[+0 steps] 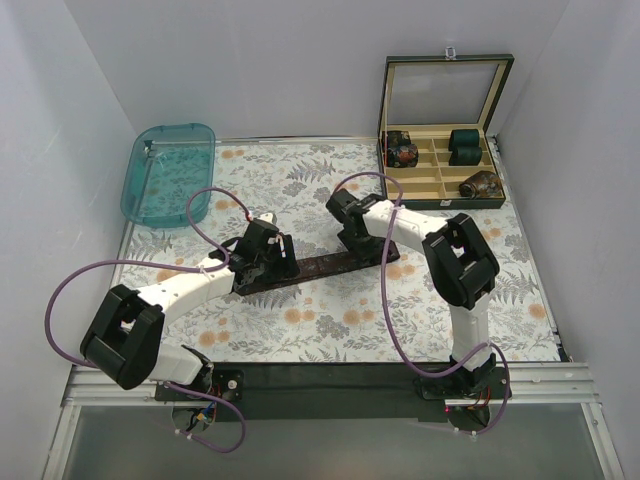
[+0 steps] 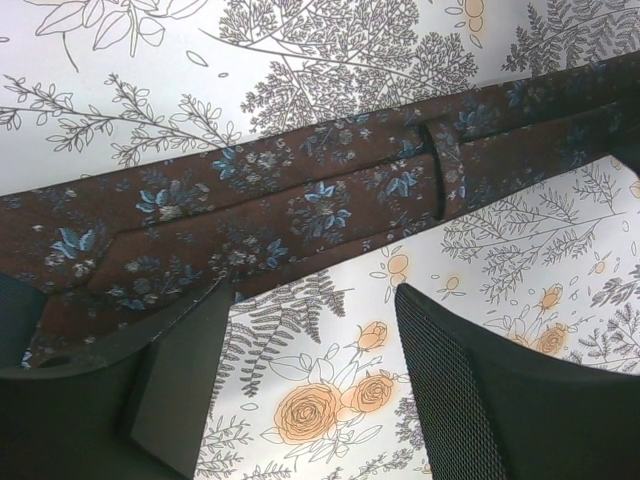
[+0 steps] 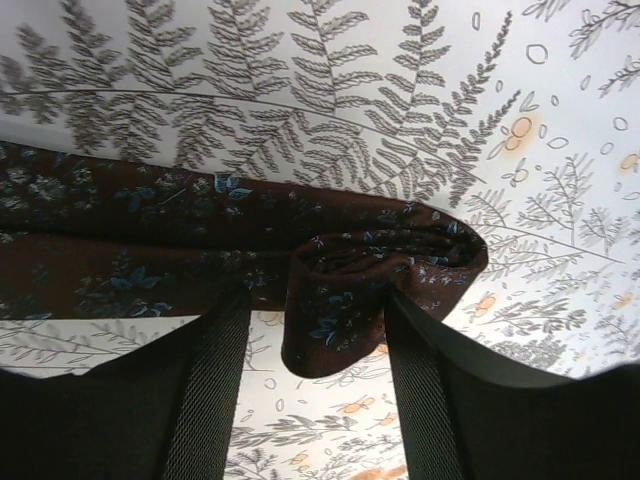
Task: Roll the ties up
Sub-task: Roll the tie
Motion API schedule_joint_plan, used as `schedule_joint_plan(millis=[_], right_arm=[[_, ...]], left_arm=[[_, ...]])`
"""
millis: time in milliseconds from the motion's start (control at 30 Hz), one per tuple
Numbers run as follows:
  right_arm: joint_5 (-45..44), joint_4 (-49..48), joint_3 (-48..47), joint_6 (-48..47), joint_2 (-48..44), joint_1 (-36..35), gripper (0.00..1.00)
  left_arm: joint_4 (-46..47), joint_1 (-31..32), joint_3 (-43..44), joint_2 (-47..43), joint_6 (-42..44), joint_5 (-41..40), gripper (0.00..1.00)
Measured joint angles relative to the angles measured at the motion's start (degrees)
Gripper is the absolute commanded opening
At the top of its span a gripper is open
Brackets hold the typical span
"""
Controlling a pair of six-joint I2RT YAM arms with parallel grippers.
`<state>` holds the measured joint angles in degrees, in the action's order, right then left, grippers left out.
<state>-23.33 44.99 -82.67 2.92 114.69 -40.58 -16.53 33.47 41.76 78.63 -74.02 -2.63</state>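
Note:
A dark brown tie (image 1: 322,266) with small pale blue flowers lies flat across the middle of the floral cloth. My left gripper (image 1: 262,262) is over its left, wide part. In the left wrist view the tie (image 2: 300,200) runs across the frame, and the left gripper (image 2: 312,300) is open with its left finger at the tie's near edge. My right gripper (image 1: 362,245) is over the tie's right end. In the right wrist view that end is curled into a loose fold (image 3: 345,270). The right gripper (image 3: 315,298) is open and straddles the fold, which touches the right finger.
An open box (image 1: 440,195) with compartments stands at the back right. It holds dark teal rolled bundles (image 1: 465,140) and other patterned rolls (image 1: 402,152). A clear teal plastic bin (image 1: 168,175) sits at the back left. White walls close in the sides.

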Motion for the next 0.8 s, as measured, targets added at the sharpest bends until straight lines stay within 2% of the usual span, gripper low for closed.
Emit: schedule_joint_plan(millis=[333,533,567,667,800], right_arm=[[7.85,-0.31,-0.9,3.15,-2.34,0.15,0.61],[12.61,-1.01,-1.49,3.56,-6.45,1.68,0.72],[13.55,-1.6,-1.46,3.63,-7.63,2.36,0.76],[16.87,-3.93,-0.68,3.8,-11.65,5.38,0.79],[24.57,-9.14,4.46,4.44,-18.34,13.22,0.84]], left_arm=[[-0.9,0.0,4.87,2.86,-1.81,2.99,0.63],[-1.07,0.13,11.47,7.48,-4.35,7.3,0.63],[-1.05,0.2,12.76,8.48,-4.7,8.0,0.63],[-1.03,0.83,16.59,11.54,-5.92,9.55,0.63],[-0.57,2.99,21.92,16.5,-7.37,11.76,0.62]])
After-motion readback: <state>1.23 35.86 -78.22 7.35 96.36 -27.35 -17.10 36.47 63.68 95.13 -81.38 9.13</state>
